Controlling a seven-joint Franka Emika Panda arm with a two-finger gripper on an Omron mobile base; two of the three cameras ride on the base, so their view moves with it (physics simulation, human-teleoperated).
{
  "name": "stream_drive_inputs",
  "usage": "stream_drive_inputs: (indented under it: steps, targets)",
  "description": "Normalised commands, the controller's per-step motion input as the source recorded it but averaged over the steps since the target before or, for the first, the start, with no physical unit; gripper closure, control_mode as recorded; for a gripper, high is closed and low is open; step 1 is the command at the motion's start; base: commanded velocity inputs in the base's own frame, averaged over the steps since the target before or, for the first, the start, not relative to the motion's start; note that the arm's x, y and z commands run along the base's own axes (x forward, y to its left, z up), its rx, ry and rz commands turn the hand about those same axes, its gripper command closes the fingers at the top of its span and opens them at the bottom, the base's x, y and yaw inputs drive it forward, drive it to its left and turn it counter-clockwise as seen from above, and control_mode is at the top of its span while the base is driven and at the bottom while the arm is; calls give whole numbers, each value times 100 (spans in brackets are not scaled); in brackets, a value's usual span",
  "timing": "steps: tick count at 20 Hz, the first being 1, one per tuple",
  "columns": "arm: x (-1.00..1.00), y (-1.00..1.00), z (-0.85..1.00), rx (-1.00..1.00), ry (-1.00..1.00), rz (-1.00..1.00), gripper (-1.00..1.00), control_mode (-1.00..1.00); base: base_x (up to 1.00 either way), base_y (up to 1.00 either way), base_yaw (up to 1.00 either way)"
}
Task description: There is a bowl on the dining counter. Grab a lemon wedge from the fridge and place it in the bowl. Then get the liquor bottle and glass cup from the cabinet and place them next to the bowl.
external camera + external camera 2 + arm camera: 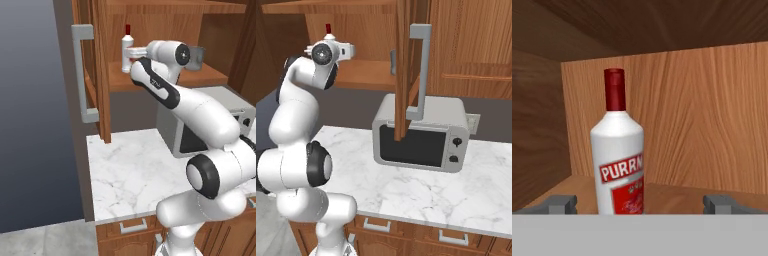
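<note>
Gripper [640, 202]: jaws wide, holding nothing, level inside open cabinet [165, 30], aimed to straddle bottle. Bottle [618, 150]: 1, upright on shelf [200, 76], left of centre between fingertips, not yet gripped. Microwave [423, 131] on counter [421, 192] below.

One liquor bottle [618, 155], one microwave [422, 133], two open cabinet doors [95, 70], two drawer handles [377, 224].

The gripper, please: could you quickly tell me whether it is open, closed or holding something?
Gripper: open, holding nothing; the liquor bottle stands upright between its fingertips.
</note>
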Motion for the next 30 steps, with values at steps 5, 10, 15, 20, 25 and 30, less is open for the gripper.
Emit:
stream_drive_inputs:
  steps: [5,10,15,20,25,30]
  targets:
    - [20,26,0,0,1,0,-100,-100,0,0,0]
    - [5,17,0,0,1,0,-100,-100,0,0,0]
    - [3,9,0,0,0,0,-100,-100,0,0,0]
    - [17,8,0,0,0,0,-100,-100,0,0,0]
    - [23,3,0,0,0,0,-100,-100,0,0,0]
    - [20,0,0,0,0,0,-100,-100,0,0,0]
